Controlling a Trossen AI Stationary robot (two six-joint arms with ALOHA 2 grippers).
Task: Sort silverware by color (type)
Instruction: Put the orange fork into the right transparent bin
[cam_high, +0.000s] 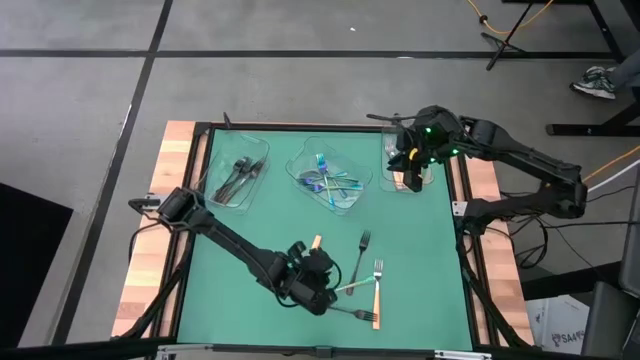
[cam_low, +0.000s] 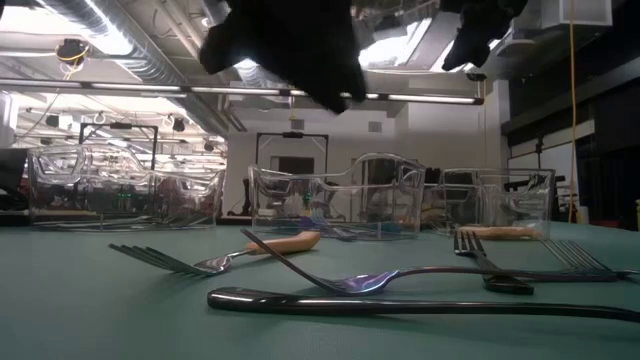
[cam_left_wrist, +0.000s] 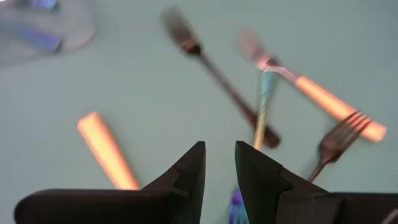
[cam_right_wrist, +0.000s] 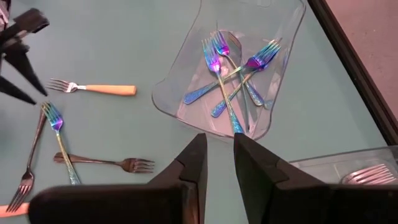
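Several loose pieces of silverware lie flat on the green mat near its front: a dark fork (cam_high: 362, 250), an orange-handled fork (cam_high: 378, 285), an iridescent blue fork (cam_left_wrist: 264, 106), a second dark fork (cam_left_wrist: 339, 140) and one more orange handle (cam_left_wrist: 106, 149). My left gripper (cam_high: 325, 285) hovers just above them, tilted down, its fingers (cam_left_wrist: 219, 165) a narrow gap apart and empty. My right gripper (cam_high: 410, 178) hangs over the far right tray (cam_high: 405, 160), narrowly open and empty (cam_right_wrist: 219, 155).
Three clear trays stand along the far edge. The left tray (cam_high: 237, 180) holds dark forks, the middle tray (cam_right_wrist: 186, 81) holds iridescent blue forks, and the right tray (cam_right_wrist: 354, 171) shows silver tines. Bare mat lies between the trays and the loose forks.
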